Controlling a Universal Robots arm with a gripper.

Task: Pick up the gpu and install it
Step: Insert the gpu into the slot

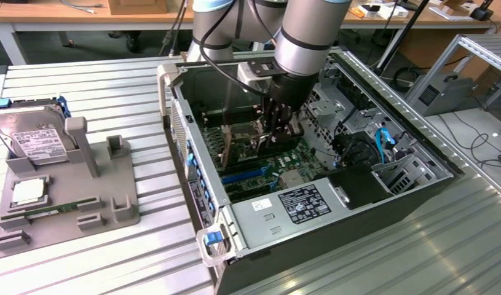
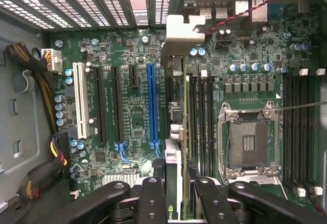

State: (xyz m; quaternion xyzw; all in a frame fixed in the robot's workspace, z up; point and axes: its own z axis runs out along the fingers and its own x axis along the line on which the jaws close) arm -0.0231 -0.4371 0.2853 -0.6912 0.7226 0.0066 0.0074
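One gpu (image 2: 176, 111) edge-on, clamped in gripper (image 2: 175, 193), long axis parallel to blue slot (image 2: 152, 106).

Labels present – none of them legible.

The surface (image 1: 110, 258) is made of pale ribbed metal slats running across the frame under even, bright light. Along the top edge stands a row of wooden desks (image 1: 45, 15) with white legs, carrying small boxes and cables. Beneath them the floor (image 1: 86, 43) is dark. At the upper right an aluminium frame (image 1: 471, 49) stands beside a grey box (image 1: 447, 92), and black cables (image 1: 488, 147) trail over a lighter floor at the right edge.
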